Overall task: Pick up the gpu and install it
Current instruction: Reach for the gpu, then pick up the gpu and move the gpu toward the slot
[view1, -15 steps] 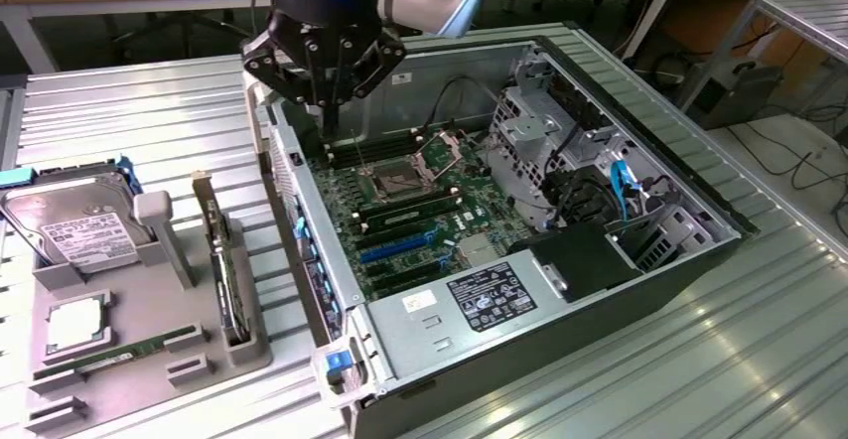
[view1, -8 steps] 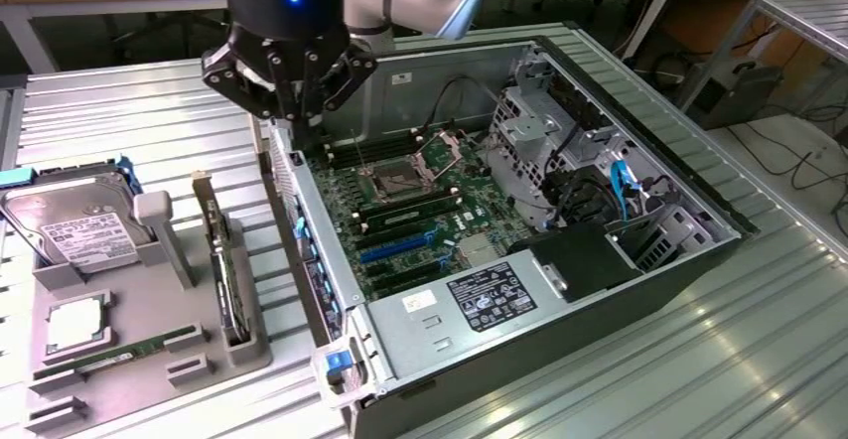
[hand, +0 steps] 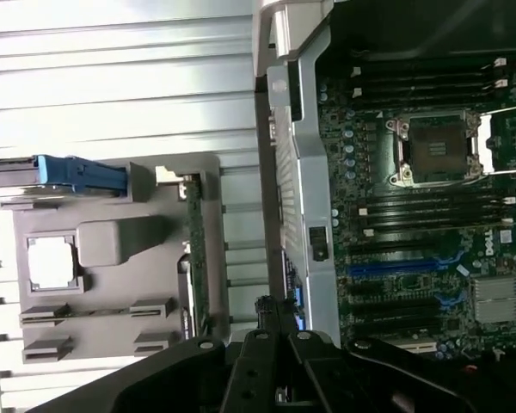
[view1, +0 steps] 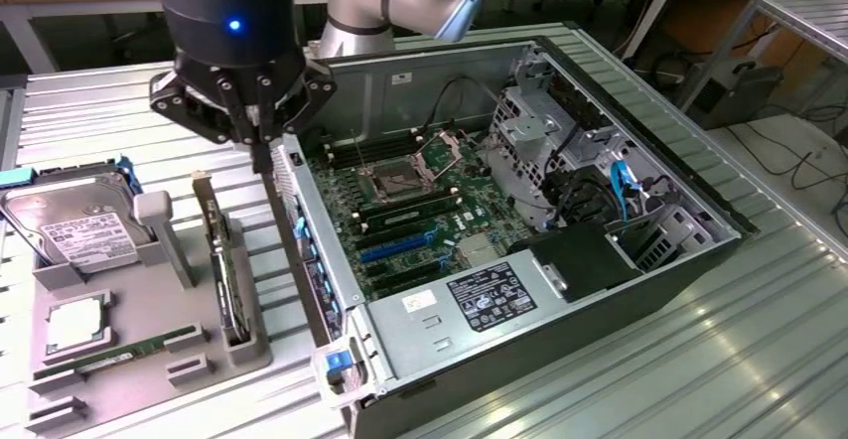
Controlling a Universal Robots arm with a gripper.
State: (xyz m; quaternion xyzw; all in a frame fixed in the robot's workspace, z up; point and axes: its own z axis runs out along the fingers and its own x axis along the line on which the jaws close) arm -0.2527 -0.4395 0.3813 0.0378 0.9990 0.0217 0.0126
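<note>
**Inspector:** Well, start at the near edge. What lies on the grey tray [view1: 139,310]?

**Assistant:** It sits on the exterior view's left of the ribbed metal table [view1: 756,360]. At its near end a slim green memory stick [view1: 117,352] stands on edge, and a square silver processor [view1: 73,325] sits just behind it. Farther back, a silver hard drive [view1: 77,228] with a white label rests in its cradle.

**Inspector:** Location of the gpu?

**Assistant:** The gpu [view1: 225,260] stands on edge in an upright holder along the tray's right side, with its silver bracket at the far end. It is not yet installed.

**Inspector:** And the machine?

**Assistant:** The computer case [view1: 689,220] lies open on its side just right of the tray. A labelled power supply [view1: 491,300] sits at its near end. Beyond that the motherboard [view1: 438,216] is exposed. Its blue expansion slots [view1: 397,250] are nearer, and the processor socket [view1: 397,176] is farther back.

**Inspector:** Gripper condition?

**Assistant:** The gripper [view1: 257,161] hangs over the narrow strip between the tray and the case's left wall, toward the far end. Its fingers are pressed together with nothing clamped between them. It is above and beyond the gpu's bracket end, not touching the card. The wrist view looks down on that same strip, with the tray on one side and the motherboard on the other.

**Inspector:** Farthest item?

**Assistant:** The silver arm [view1: 397,2], bent behind the case's far wall.
</note>
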